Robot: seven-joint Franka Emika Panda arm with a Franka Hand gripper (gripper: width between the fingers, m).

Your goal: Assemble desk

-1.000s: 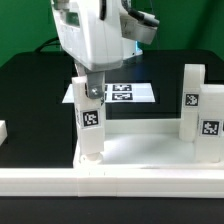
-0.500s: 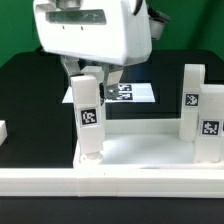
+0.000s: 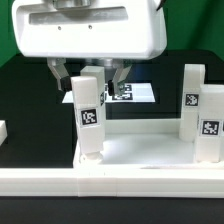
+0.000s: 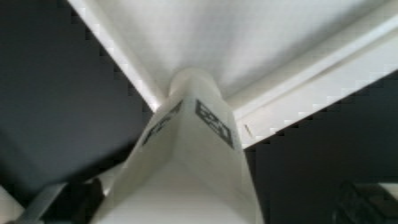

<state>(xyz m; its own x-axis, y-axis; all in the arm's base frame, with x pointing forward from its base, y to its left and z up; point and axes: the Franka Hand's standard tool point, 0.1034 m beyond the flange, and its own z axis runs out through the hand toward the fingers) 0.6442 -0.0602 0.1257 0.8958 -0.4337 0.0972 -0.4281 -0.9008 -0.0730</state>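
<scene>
With the leg (image 3: pixel 90 118) standing in the top's (image 3: pixel 140 150) lower-left socket, the gripper (image 3: pixel 88 78) straddles it, jaws wide and not gripping; next likely a re-grip to seat it.

My exterior view sits low and close, facing the desk (image 3: pixel 140 150) level-on; my wrist view looks straight down the leg (image 4: pixel 187 150) at six o'clock, shared by both.

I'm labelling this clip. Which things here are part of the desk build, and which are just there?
Part of the job:
- desk top
- upright leg in its corner, between the open gripper fingers
- two legs on the exterior view's right

Just there:
- marker board
- long white rail
</scene>
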